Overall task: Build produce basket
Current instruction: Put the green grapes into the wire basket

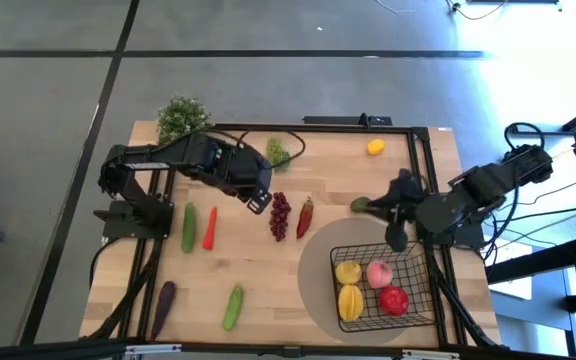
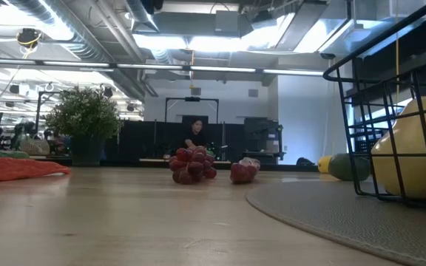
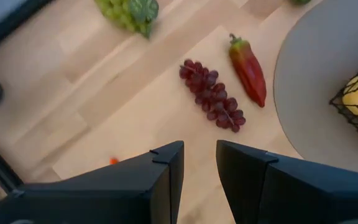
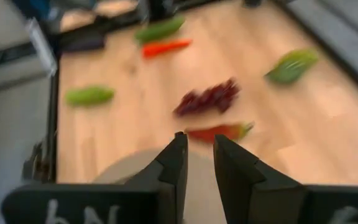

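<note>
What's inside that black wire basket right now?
The basket holds two yellow fruits, a pink peach and a red apple. Anything beneath them is hidden.

Left gripper [image 1: 259,200] and right gripper [image 1: 396,236] hover empty, jaws slightly parted.

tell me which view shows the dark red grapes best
The left wrist view: the dark red grapes lie whole and close. The high view shows them small, the low view side-on, the right wrist view blurred.
</note>
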Action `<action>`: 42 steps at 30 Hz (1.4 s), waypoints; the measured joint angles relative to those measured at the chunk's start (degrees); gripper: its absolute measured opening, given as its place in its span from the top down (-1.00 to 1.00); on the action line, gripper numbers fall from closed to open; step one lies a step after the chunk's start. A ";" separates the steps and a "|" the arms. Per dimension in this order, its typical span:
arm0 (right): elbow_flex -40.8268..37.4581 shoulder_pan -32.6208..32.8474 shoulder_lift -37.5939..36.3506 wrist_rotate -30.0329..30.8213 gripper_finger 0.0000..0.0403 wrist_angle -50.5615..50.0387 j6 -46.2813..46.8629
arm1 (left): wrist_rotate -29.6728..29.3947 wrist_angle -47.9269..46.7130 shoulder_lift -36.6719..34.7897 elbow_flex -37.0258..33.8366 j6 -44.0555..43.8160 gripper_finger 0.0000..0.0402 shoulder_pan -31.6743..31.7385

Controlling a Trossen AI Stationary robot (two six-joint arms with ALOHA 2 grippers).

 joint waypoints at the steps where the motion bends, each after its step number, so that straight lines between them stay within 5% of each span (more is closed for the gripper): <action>1: 0.00 0.00 -0.67 1.26 0.66 -0.01 0.12 | 1.32 -0.23 0.00 0.00 -0.73 0.58 0.32; 16: -0.02 0.00 -3.73 4.47 0.66 -0.11 -4.64 | 12.38 -3.32 0.02 -8.14 -19.61 0.58 -4.85; 27: -0.04 -0.83 -6.86 5.14 0.66 -1.06 -4.35 | 13.12 -3.27 0.00 -17.39 -28.27 0.58 -5.82; 37: -0.04 -0.88 -8.54 6.95 0.66 -3.23 -4.35 | 10.74 0.88 0.00 -25.08 -26.06 0.58 -3.99; 42: -0.07 -2.44 -8.55 7.24 0.66 -3.98 -3.28 | 10.83 9.62 0.00 -25.86 -17.98 0.58 0.55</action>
